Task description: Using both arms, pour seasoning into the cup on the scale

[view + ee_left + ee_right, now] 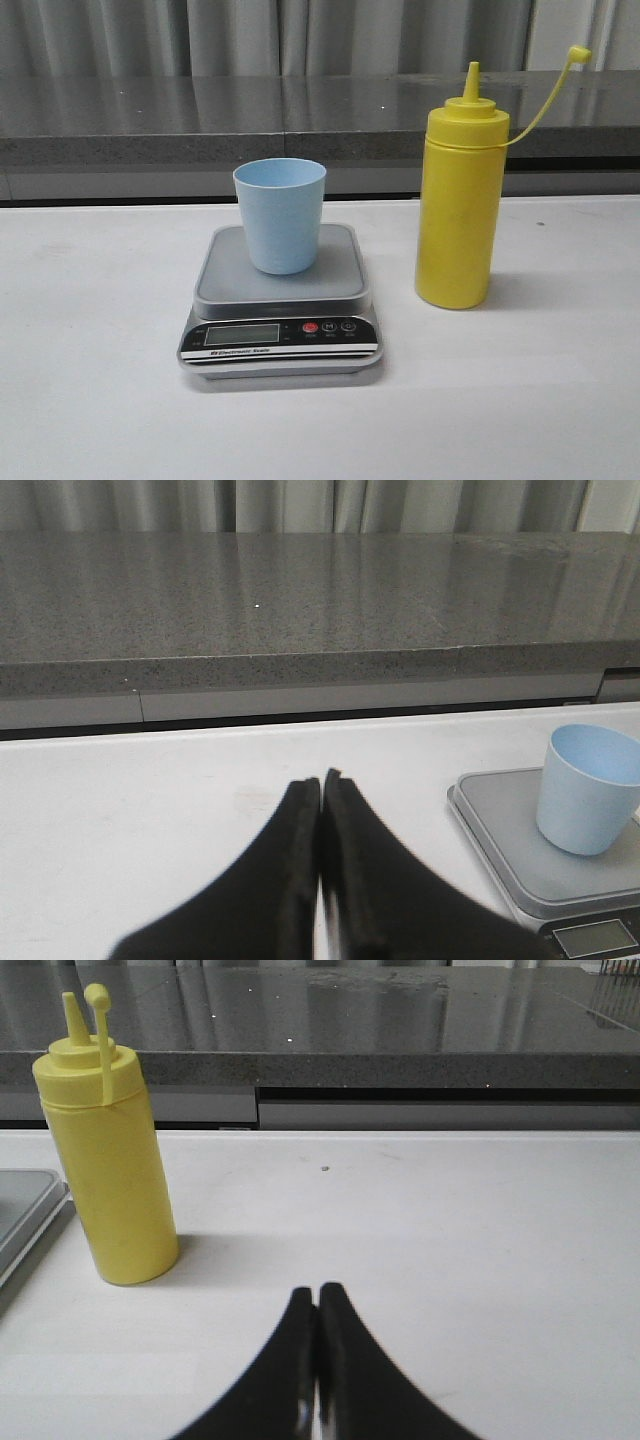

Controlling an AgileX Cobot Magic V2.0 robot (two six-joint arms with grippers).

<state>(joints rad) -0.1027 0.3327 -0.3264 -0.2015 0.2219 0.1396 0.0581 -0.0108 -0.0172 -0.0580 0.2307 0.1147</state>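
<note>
The light blue cup (280, 215) stands upright on the platform of the silver-grey scale (280, 300), which has a black front panel and a red button. The yellow seasoning bottle (460, 205) stands upright on the table to the right of the scale, its cap hanging off on a thin tether. Neither arm shows in the front view. My left gripper (321, 780) is shut and empty over bare table, to the left of the scale (500, 830) and cup (590, 802). My right gripper (317, 1292) is shut and empty, to the right of the bottle (105, 1165).
A white table (100, 400) carries everything. A dark grey stone counter ledge (150, 125) runs along the back, with pale curtains behind it. In the right wrist view a corner of the scale (25, 1215) shows next to the bottle.
</note>
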